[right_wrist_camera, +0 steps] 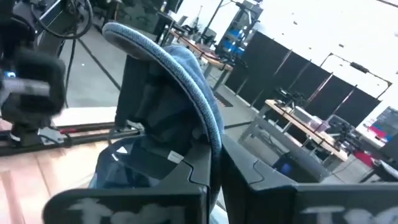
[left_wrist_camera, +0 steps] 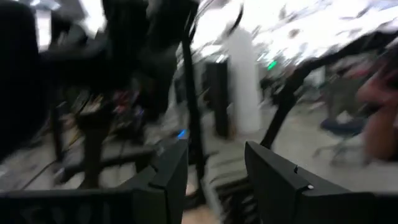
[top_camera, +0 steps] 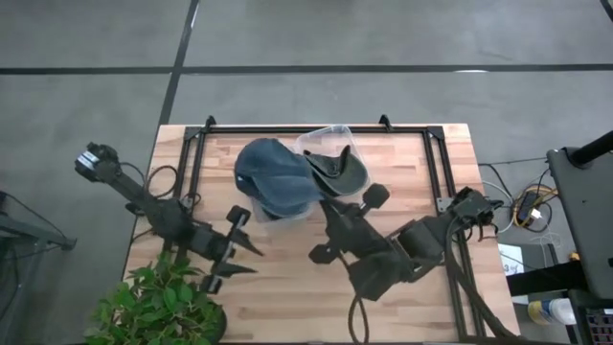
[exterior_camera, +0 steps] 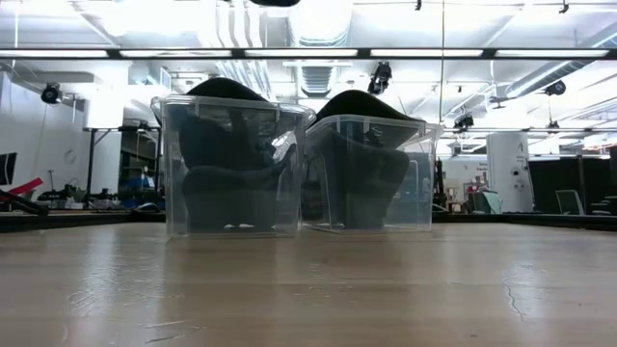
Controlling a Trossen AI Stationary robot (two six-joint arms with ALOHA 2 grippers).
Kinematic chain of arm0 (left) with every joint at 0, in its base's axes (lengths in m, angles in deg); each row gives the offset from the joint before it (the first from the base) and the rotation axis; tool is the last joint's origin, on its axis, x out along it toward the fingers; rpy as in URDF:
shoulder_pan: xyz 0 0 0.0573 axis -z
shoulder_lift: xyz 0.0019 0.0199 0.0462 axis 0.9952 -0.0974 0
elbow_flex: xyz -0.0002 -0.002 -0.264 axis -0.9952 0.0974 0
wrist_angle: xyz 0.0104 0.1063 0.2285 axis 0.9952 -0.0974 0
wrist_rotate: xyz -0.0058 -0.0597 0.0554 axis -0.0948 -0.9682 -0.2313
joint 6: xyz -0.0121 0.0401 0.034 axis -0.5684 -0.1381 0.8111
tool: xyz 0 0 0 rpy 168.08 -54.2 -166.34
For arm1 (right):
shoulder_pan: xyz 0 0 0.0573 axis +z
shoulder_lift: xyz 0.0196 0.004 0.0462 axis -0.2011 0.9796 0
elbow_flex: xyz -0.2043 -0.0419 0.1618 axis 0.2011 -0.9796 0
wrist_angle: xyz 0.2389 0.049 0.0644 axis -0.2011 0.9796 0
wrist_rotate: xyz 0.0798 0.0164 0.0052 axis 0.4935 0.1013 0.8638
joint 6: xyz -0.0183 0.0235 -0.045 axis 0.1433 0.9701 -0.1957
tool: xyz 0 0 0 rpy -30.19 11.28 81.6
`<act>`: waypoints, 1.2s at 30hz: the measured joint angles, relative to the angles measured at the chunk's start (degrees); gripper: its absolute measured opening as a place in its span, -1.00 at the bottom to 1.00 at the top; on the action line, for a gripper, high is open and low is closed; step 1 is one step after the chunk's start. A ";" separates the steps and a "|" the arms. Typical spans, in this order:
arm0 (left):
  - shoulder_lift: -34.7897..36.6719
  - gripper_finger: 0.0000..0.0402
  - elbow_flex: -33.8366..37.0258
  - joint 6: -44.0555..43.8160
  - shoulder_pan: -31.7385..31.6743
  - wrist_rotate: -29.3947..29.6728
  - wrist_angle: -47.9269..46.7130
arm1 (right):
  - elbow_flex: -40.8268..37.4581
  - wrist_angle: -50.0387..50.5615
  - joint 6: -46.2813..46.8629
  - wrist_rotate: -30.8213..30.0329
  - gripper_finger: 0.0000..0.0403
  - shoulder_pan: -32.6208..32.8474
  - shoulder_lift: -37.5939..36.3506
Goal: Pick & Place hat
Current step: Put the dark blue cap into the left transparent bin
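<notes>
A blue hat [top_camera: 275,174] hangs in the air over the left of two clear bins [top_camera: 264,214], with my right gripper [top_camera: 324,198] shut on it. The right wrist view shows the hat [right_wrist_camera: 168,118] just ahead of the fingers. A darker hat [top_camera: 343,170] sits in the right bin [top_camera: 326,140], its brim above the rim. In the low view both bins [exterior_camera: 231,164] [exterior_camera: 371,173] hold dark hats, and neither gripper shows. My left gripper [top_camera: 251,257] stands open over the table's near left, nothing between its fingers [left_wrist_camera: 168,180]. My right gripper pinches the blue hat's rim edge [right_wrist_camera: 212,138] between its two fingers [right_wrist_camera: 186,171]. The fingers come at it about level, from the table's near right side. The hat is lifted clear of the bins and the table and stands up ahead of the fingers, its inside and label showing.
A black frame rail [top_camera: 316,128] runs along the table's far edge and down both sides. A green plant [top_camera: 158,307] stands at the near left corner. Bare wood [top_camera: 287,297] lies near the front edge. Cables and equipment [top_camera: 527,206] sit off the table's right.
</notes>
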 joint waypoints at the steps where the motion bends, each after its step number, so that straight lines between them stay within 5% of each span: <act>1: -0.31 -0.24 0.08 0.42 -0.09 1.57 -1.19 | 0.00 -0.62 -1.06 0.21 -0.95 -0.23 -0.25; 12: -4.59 -0.24 2.58 1.13 -3.13 16.60 -1.67 | -0.09 -24.52 -23.57 13.93 -0.95 -3.87 -1.35; 20: -5.28 -0.24 9.75 2.23 -3.44 10.82 14.31 | -0.09 -32.79 -31.53 22.33 -0.96 -5.12 -2.91; 24: -5.28 -0.24 17.41 2.34 -3.38 3.94 31.27 | -0.15 -31.66 -30.79 24.37 -0.96 -6.17 -3.96; 29: -5.46 -0.24 26.26 3.59 -6.13 4.69 54.94 | -0.20 -31.85 -29.22 28.75 -0.96 -8.21 -4.44; 33: -3.33 -0.24 26.59 1.82 -9.76 8.48 54.48 | -0.20 -33.00 -23.69 38.44 -0.96 -10.56 -4.13; 36: -3.40 -0.24 26.60 0.95 -11.12 7.07 54.11 | -0.20 -33.86 -23.32 39.51 -0.95 -11.79 -2.86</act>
